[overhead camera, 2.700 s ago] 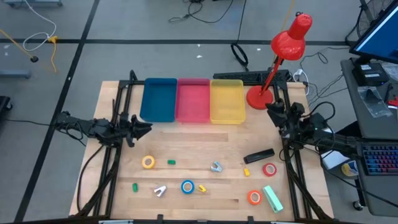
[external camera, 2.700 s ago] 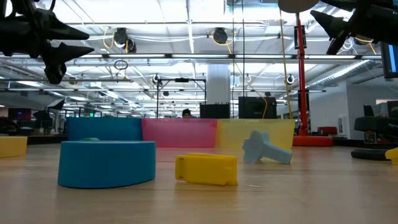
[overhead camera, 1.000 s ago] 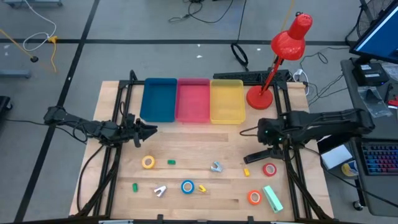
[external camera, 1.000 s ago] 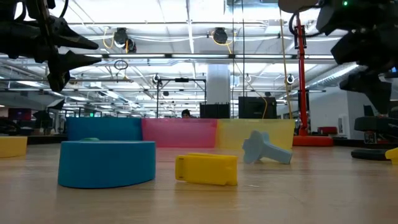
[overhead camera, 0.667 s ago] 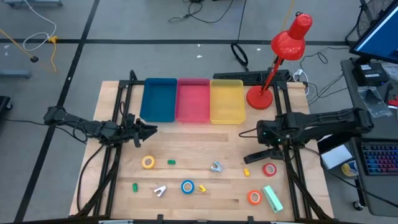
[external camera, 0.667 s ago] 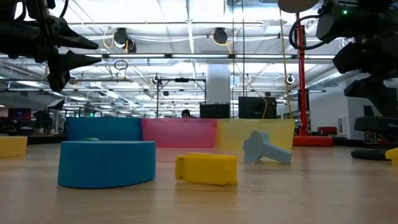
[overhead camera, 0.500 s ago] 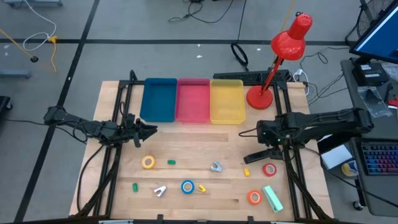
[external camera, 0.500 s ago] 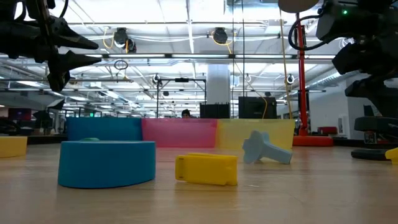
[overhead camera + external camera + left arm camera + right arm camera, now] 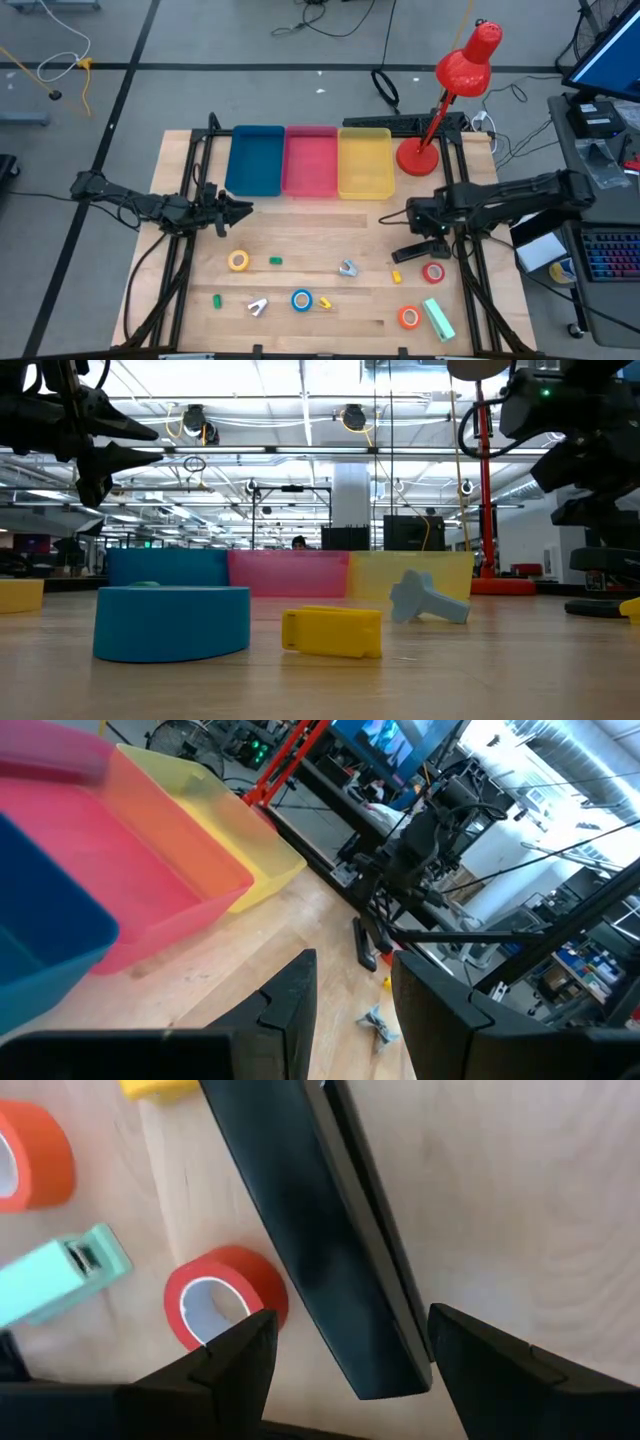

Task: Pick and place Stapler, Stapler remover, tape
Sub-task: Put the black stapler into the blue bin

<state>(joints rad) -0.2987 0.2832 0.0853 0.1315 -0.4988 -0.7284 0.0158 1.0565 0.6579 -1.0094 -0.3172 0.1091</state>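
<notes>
On the wooden table (image 9: 300, 235), a long black stapler (image 9: 320, 1230) lies flat.

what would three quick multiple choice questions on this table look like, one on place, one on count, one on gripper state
1. The black stapler lies under the
A left gripper
B right gripper
C lamp

2. Bins at the table's far edge:
A two
B three
C four

3. The right gripper's jaws are
A open
B shut on tape
C shut on the stapler

Answers: 1 B, the right wrist view looks straight down on it; 2 B, blue bin, pink bin, yellow bin; 3 A, its fingers stand apart on either side of the stapler.
</notes>
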